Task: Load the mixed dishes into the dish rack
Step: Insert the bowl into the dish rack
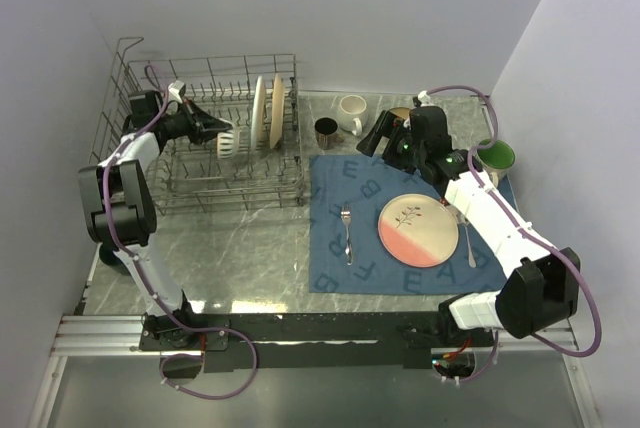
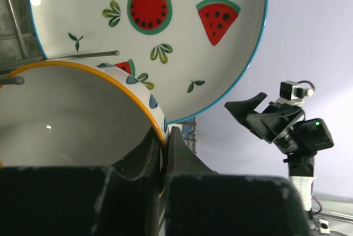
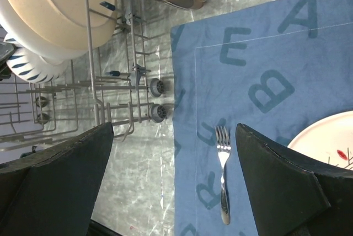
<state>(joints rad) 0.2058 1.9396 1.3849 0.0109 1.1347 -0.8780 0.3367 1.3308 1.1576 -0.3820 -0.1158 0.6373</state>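
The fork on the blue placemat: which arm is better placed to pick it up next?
Right, I would say. The right tool is open and the fork lies in its wrist view; the left tool is shut on a bowl at the dish rack.

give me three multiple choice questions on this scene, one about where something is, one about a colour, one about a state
1. The fork lies:
A. on the mat, left of the plate
B. on top of the plate
C. off the mat altogether

2. The small bowl by the mat's far right corner is, inside:
A. red
B. green
C. black

3. The left hand is:
A. wide open
B. shut on nothing
C. shut on the rim of the orange-rimmed bowl inside the rack

Answers:
1 A: the fork rests on the blue cloth, clear of the plate's left edge.
2 B: its inside shows green.
3 C: the hand pinches the orange rim, with rack wires crossing in front.
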